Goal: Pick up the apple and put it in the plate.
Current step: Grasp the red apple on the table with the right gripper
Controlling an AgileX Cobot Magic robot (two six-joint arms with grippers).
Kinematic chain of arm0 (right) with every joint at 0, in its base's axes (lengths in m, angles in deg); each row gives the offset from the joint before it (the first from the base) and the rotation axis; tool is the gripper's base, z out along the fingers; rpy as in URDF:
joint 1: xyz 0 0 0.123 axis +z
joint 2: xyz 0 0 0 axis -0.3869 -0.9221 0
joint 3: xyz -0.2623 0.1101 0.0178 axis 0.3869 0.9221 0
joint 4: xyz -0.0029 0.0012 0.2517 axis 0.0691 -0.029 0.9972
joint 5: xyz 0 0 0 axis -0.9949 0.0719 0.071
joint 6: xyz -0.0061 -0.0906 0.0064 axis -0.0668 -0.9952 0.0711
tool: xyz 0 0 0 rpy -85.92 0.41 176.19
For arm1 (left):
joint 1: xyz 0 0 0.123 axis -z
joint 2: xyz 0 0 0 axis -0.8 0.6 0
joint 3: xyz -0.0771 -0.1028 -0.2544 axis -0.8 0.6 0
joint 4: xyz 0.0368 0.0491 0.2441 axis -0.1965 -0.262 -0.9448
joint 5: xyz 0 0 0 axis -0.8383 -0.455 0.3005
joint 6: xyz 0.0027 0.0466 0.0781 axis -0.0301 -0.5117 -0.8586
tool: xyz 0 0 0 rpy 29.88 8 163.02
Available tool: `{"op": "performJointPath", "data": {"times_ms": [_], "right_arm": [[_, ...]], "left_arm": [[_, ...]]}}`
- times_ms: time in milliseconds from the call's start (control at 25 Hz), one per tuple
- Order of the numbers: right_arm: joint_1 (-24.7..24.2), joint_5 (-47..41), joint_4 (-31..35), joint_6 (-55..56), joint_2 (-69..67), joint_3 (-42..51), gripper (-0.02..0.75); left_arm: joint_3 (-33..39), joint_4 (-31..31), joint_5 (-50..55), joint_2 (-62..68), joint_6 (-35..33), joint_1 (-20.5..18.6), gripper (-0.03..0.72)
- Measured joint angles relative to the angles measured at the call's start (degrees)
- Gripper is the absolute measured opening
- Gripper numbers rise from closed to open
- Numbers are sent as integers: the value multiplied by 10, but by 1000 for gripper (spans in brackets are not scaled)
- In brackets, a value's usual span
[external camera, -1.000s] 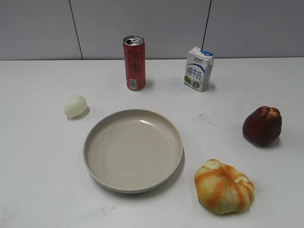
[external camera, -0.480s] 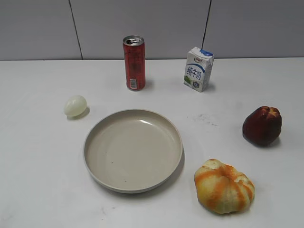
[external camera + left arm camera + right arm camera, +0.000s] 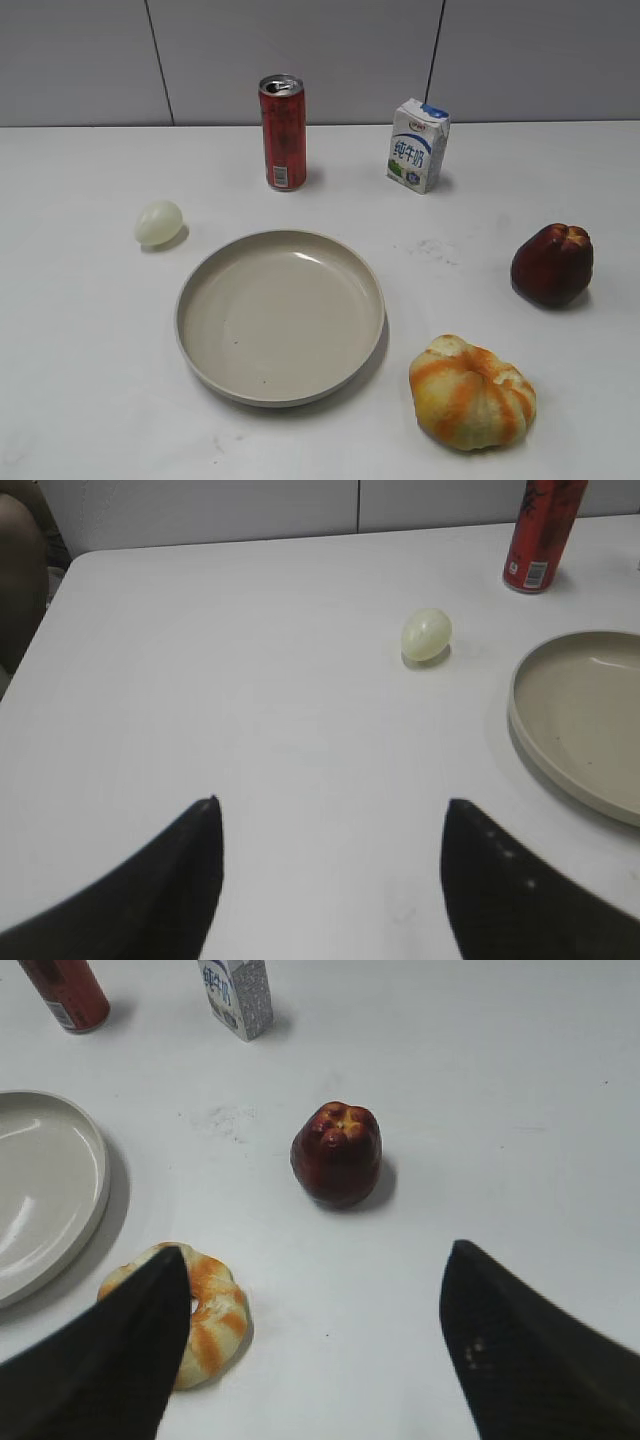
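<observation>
Ahead of our right gripper (image 3: 312,1345) and a little to its centre line, the apple (image 3: 337,1153) stands on the white table (image 3: 520,1080), well apart from the fingertips and untouched. Our right jaws are spread wide and hold nothing; the gap between them looks broader than the fruit. The apple sits upright, its lobed, dimpled top facing up, so its long axis runs roughly vertical, and a descent from above with the fingers on either flank seems to us the natural approach.

Off to the left of that gripper lies the plate (image 3: 45,1190), bare, with the orange-and-yellow ribbed croissant-like bread (image 3: 205,1310) near our left finger, between apple and plate. We judge that bread the thing to steer clear of on the carry.

Our left gripper (image 3: 330,880) is likewise wide open and empty, facing the pale egg-shaped object (image 3: 427,634) and the plate's rim; the apple is not in its view. The right arm is plainly the nearer one, and the pick has not begun.
</observation>
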Motion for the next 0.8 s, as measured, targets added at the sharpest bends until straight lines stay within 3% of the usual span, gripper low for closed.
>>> {"op": "performJointPath", "data": {"times_ms": [280,800], "right_arm": [[0,-12,44,0,-214,-99,595],[-3,-36,2,18,-598,-292,607]], "left_arm": [[0,0,0,0,0,0,521],[0,0,0,0,0,0,521]]}}
